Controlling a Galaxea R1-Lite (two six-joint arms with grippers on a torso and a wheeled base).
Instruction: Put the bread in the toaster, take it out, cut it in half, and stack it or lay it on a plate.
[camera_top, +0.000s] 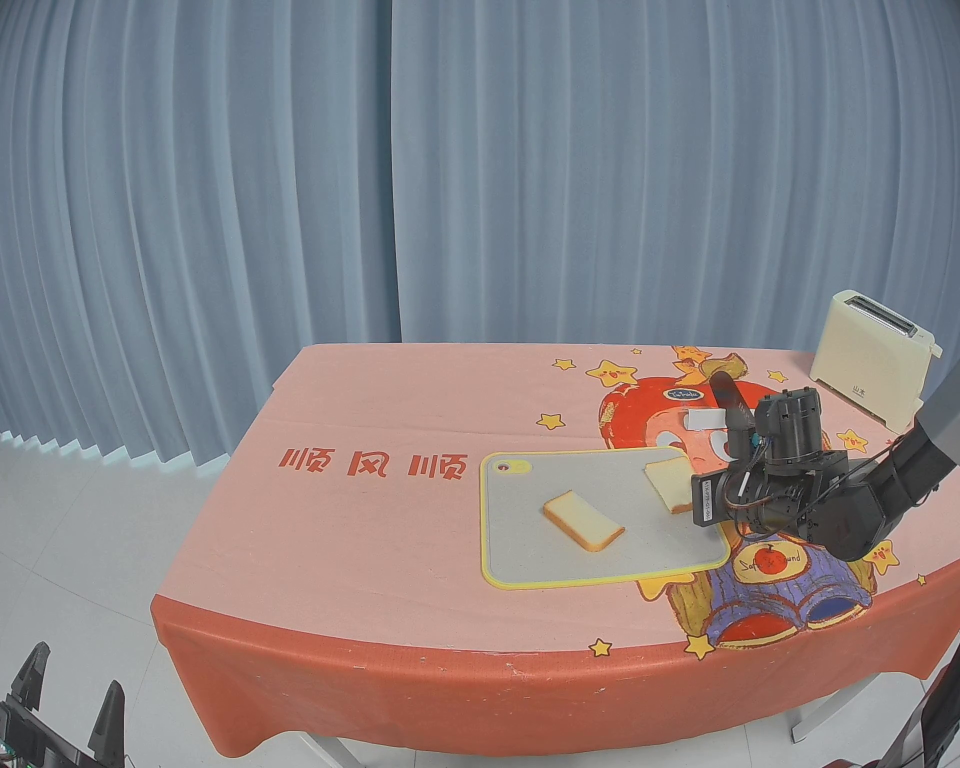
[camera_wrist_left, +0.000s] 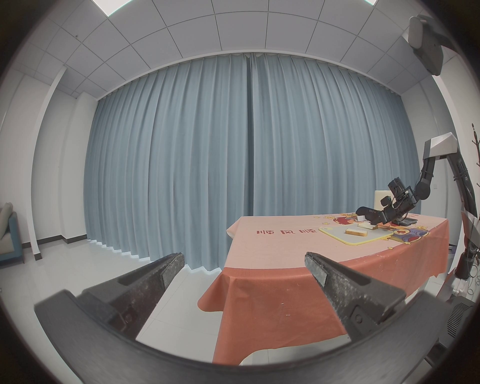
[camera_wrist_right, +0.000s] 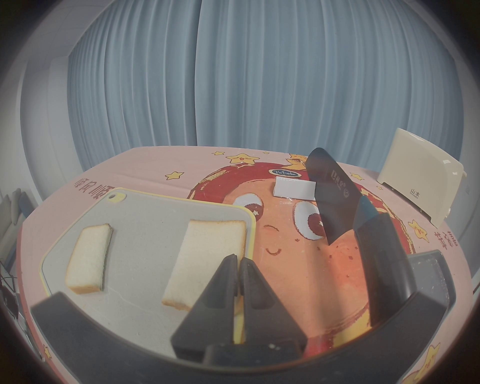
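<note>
One bread half (camera_wrist_right: 205, 255) beside right pincer (camera_wrist_right: 239, 262)

- Right arm (camera_top: 880, 495) reaches in low over the right side of the bench (camera_top: 400, 540).
- Right claw (camera_wrist_right: 239, 260): fingers pressed together, with a thin slit between them.
- Left claw (camera_wrist_left: 243, 260) is held well clear of the bench, fingers spread wide.

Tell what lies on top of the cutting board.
Two bread halves lie flat and apart: one near the middle, one at the edge nearest the toaster. The right gripper covers part of the second half.
</note>
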